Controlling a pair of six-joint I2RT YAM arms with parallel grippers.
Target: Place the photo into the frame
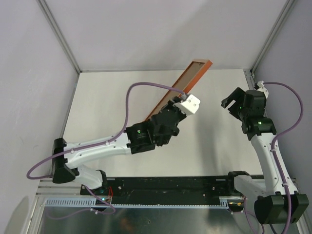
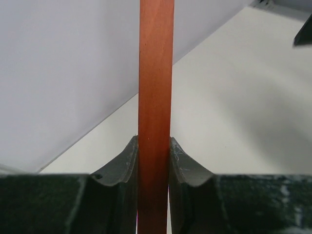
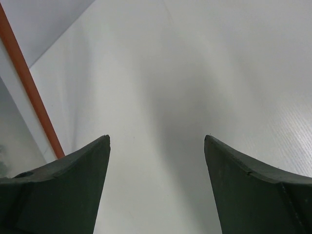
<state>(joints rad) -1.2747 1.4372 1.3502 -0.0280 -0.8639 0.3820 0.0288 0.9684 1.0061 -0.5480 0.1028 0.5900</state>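
- White table (image 1: 209,146) and pale grey walls (image 1: 146,29) are all around; two white and black arms reach in from the near side.
- The left pincer (image 2: 154,146) is nearly closed. Its two fingers squeeze the thin side of the frame (image 2: 156,73), one on each side.
- The right pincer (image 3: 156,141) is wide open and holds nothing. It hangs over the bare table, a little to the right of the frame.
- The frame is up in the air, not flat on the table. It tilts, and its far end points at the back wall. The left pincer holds it near the middle of its long side.
- The frame is long and thin with a red-orange rim. From above, the face inside the rim looks dull brown. I cannot tell if that is the front or the back.
- The photo is not in any of the views, so I cannot say where it is.
- I think the job now is to get the frame to lie flat with its open side up, so the photo can go in.
- To do that well, the squeeze should be firm, because the grip is only on one thin edge and the far end could swing.
- Lower it slowly, low end first, so it does not slap down.
- The open right pincer could steady the far end.
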